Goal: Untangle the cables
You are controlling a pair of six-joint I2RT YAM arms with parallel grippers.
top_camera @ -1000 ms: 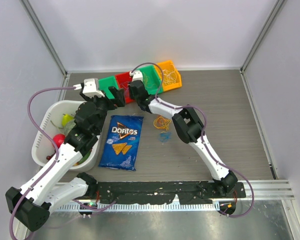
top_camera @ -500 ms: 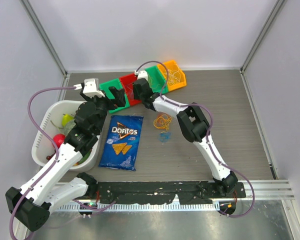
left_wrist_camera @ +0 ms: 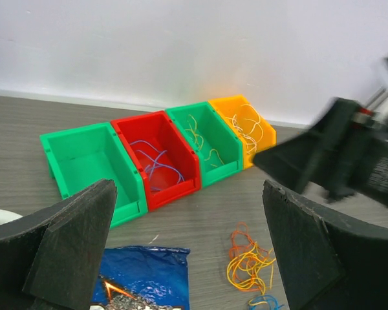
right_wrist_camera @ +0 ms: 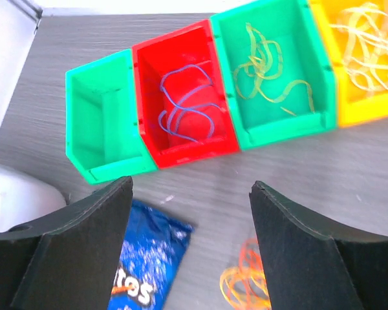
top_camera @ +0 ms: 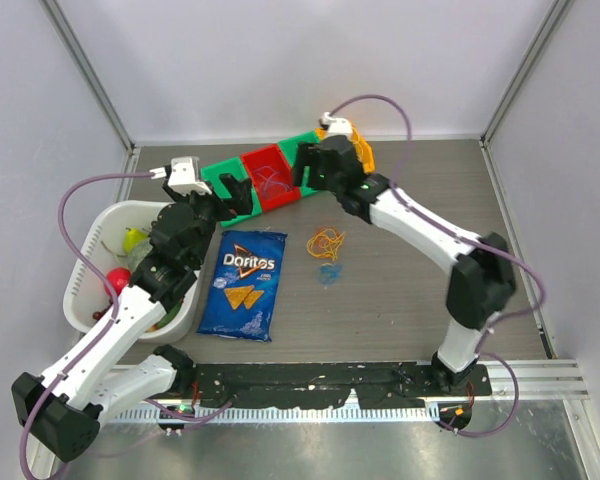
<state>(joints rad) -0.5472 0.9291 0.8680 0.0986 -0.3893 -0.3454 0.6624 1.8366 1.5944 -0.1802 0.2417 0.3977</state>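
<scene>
Swinging up and away to the right over the last second, the right arm no longer lies across the row of bins, and its right gripper [right_wrist_camera: 191, 187] now hangs above them, tilted well away from vertical. Its fingers stand wide apart with nothing between them. The left gripper [left_wrist_camera: 189, 190] is held high at the near left end of the row, also spread wide and empty, pointing along the table [top_camera: 410, 300] toward the bins.

The row appears to serve as a sorting rack, one colour to a bin. Blue strands lie in the red bin [right_wrist_camera: 200, 147], yellowish-green ones in the green bin [right_wrist_camera: 281, 129] beside it, and pale ones in the orange bin [right_wrist_camera: 368, 106]. The empty green bin [right_wrist_camera: 90, 116] at the left end holds nothing yet.

What remains of the cables [top_camera: 327, 243] is a small orange and yellow knot on the bare table, just right of the chip bag [top_camera: 242, 285] and well in front of the bins, with a bit of blue just beside it on the near side. Neither gripper touches it. With both grippers free, the next step is probably to reach back to that knot and pull out another strand. The white basket [top_camera: 80, 270] on the left plays no part.
</scene>
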